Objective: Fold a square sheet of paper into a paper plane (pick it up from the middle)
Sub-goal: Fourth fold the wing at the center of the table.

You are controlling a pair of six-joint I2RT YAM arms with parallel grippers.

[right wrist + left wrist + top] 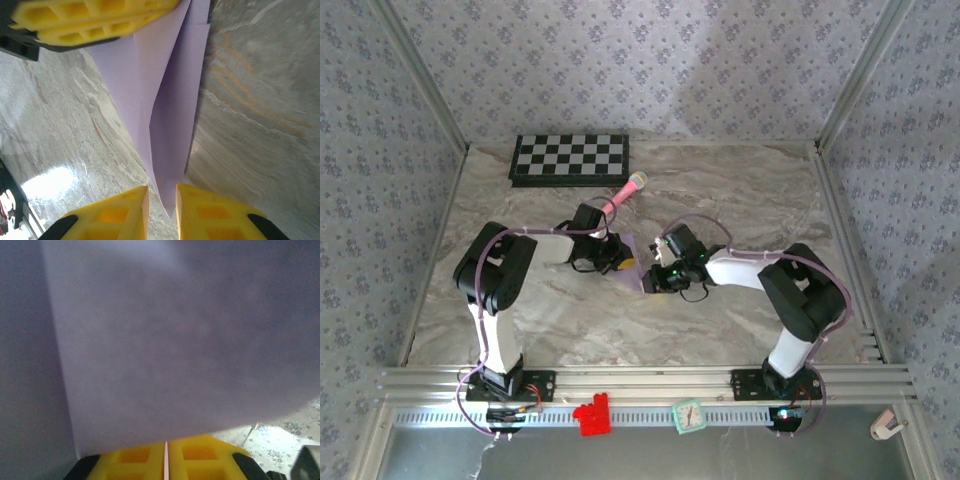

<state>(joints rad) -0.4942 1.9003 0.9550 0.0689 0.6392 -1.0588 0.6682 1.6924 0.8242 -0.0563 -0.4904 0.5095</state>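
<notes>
Right gripper [161,195]: jaws apart, clamping nothing. The pointed tip of the paper [170,115] sits in the gap between its fingers, close over the table [260,100]. Can't tell if the tip brushes either pad or rests on the marble.

Left gripper [165,457]: clenched on the wide end of the paper, at 11 o'clock from the tip in the right wrist view. One long crease runs down to the tip, with flaps layered on either side.

My read: mid-fold, about to take the nose. To do it well:
- The left gripper holds firm with no twist.
- The right closes square on the tip along the crease, not across a loose flap, else the layers skew.
- Light pull only, since thin paper slips or tears.

Top view: the paper is at table centre, with the left gripper at its 9 o'clock and the right at its 4 o'clock. Pink microphone [624,193] is at 12 o'clock, apart from the paper. Checkered board [570,160] is further back at 11 o'clock, by the back wall.
</notes>
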